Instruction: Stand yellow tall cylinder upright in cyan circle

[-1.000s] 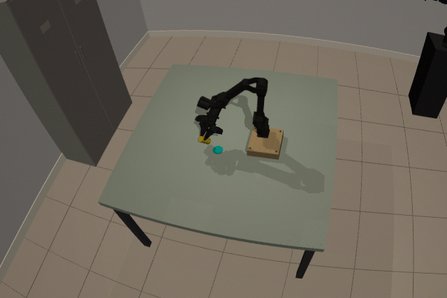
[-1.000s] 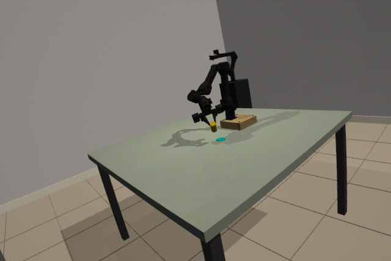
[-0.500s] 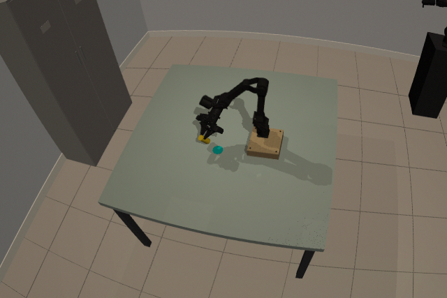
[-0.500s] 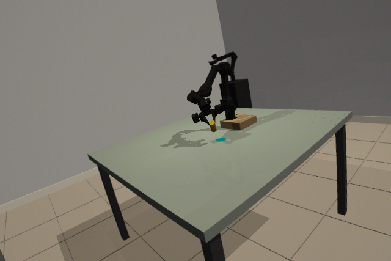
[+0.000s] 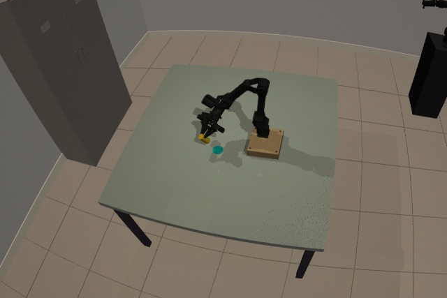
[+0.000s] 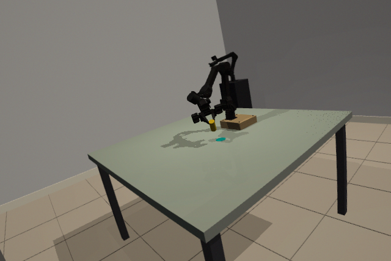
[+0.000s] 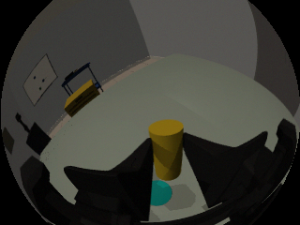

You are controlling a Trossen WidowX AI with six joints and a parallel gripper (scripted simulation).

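The yellow tall cylinder (image 5: 207,140) (image 6: 212,125) (image 7: 167,152) is held above the table, close to upright with a slight tilt in the exterior view. My gripper (image 5: 204,137) (image 6: 211,121) (image 7: 167,140) is shut on it, one finger on each side near its upper part. The cyan circle (image 5: 217,149) (image 6: 220,139) (image 7: 160,192) lies flat on the table, a little to the right of the cylinder in the top and exterior views. In the wrist view it shows below the cylinder, partly hidden by the left finger.
The table (image 5: 173,179) (image 6: 189,166) bears the arm's wooden base block (image 5: 265,144) (image 6: 239,122), to the right of the cyan circle in the top view. The arm's shadow falls around the circle. A grey cabinet (image 5: 61,60) stands on the floor beyond the table's left edge.
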